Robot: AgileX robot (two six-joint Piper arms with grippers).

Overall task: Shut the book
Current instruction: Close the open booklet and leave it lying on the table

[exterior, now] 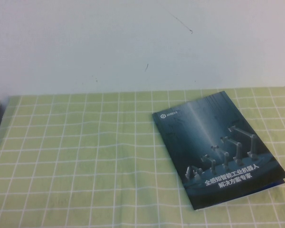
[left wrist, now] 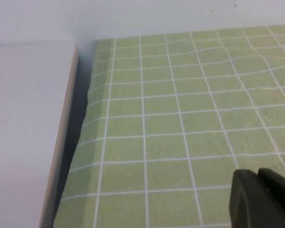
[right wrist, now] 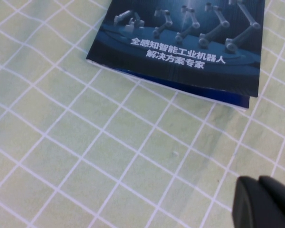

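We see book (exterior: 218, 149) closed, flat on checked cloth (exterior: 85, 152). Right gripper (right wrist: 259, 181) near book's title-side edge, pressed together, empty. Left gripper (left wrist: 259, 173) away from book, likewise.

The dark blue book (exterior: 218, 147) with white lettering is lying on a green, white-gridded tablecloth (exterior: 85, 156). The left gripper (left wrist: 258, 179) and right gripper (right wrist: 259, 186) are hovering black above it.

Book (exterior: 218, 149) closed, flat on cloth (exterior: 85, 152) over worktop; right half, reaching far edge, skewed to cloth's edges. Wall (exterior: 133, 42) behind cloth's far edge. Slab (left wrist: 23, 133) beside cloth's left edge. Left tool (left wrist: 259, 192) over cloth near that left edge, well apart from book. Right tool (right wrist: 259, 197) over cloth on near side of book, apart from it.
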